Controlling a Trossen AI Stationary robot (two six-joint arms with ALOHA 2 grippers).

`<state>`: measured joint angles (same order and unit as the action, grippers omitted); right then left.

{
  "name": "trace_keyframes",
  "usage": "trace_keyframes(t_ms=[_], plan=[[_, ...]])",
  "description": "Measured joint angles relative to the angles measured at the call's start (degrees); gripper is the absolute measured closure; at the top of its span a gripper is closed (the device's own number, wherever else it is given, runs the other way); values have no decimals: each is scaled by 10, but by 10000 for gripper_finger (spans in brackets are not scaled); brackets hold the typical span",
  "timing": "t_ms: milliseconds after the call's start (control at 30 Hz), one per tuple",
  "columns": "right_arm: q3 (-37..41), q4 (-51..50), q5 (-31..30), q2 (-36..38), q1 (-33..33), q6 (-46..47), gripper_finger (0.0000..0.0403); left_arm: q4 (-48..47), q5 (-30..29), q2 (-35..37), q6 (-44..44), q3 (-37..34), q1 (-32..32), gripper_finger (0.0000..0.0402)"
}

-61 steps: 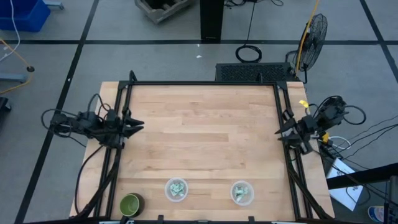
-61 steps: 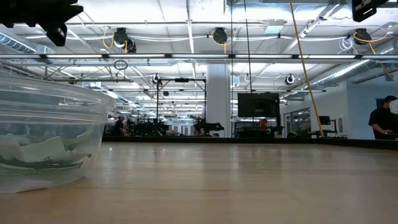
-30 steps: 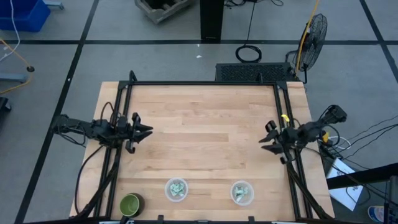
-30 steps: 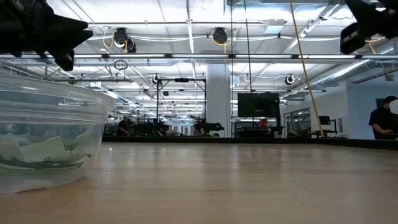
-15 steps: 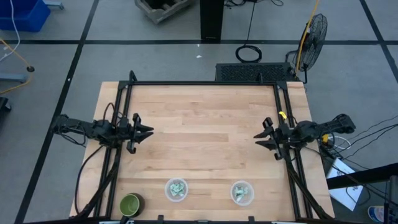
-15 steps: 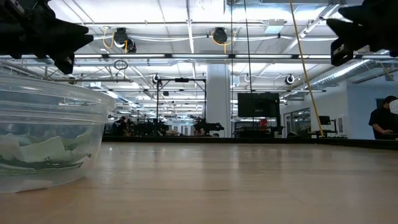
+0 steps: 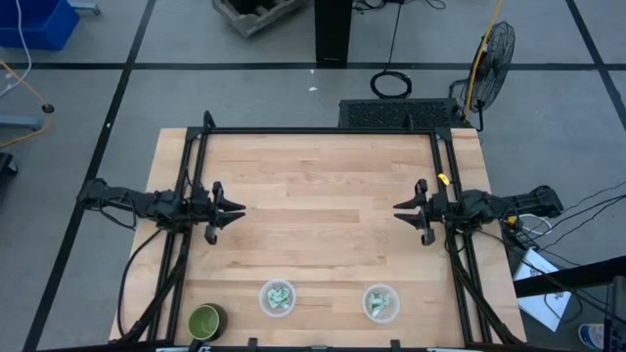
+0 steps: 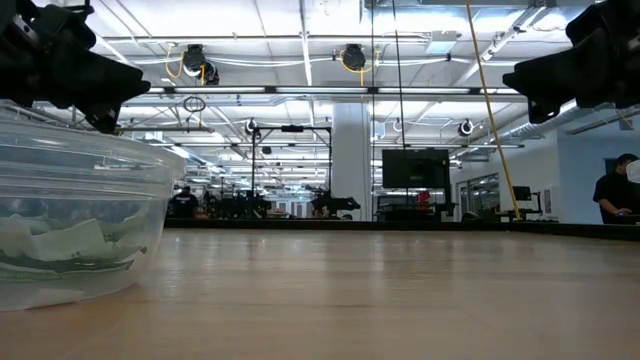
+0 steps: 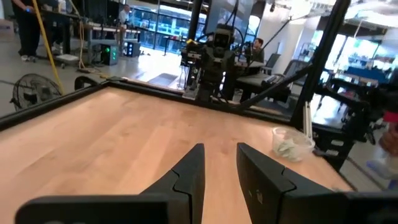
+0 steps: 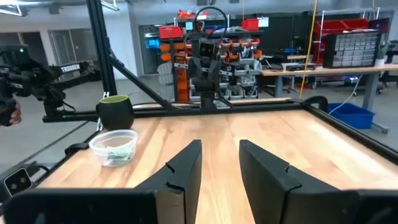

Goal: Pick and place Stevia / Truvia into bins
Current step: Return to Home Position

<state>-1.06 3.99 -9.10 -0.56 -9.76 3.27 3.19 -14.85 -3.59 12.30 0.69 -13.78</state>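
Note:
Two translucent-white bins stand near the table's near edge, the left bin and the right bin. Pale green and white Stevia packets lie heaped inside both; the only packets I see are in the bins. My left gripper hovers open over the table's left part, pointing right. My right gripper hovers open over the right part, pointing left. Both are well above the wood and far from the bins. One bin shows in the left wrist view and one bin in the right wrist view.
A round dark cup with a green inside stands at the near left corner, also seen as the dark cup beyond a bin. Black frame rails run along the table's edges. Bare wood lies between the two grippers.
Both grippers have moved in from the table's side edges toward its middle, the right one farther, travelling left. Their fingers stay apart. The bins and packets have not moved.

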Motion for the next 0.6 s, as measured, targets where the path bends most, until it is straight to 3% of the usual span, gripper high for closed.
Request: trace_keyframes(t_ms=[600], plan=[[1,9,1,-1,0,-56,300,1,-2,-7,15,0,0,304]])
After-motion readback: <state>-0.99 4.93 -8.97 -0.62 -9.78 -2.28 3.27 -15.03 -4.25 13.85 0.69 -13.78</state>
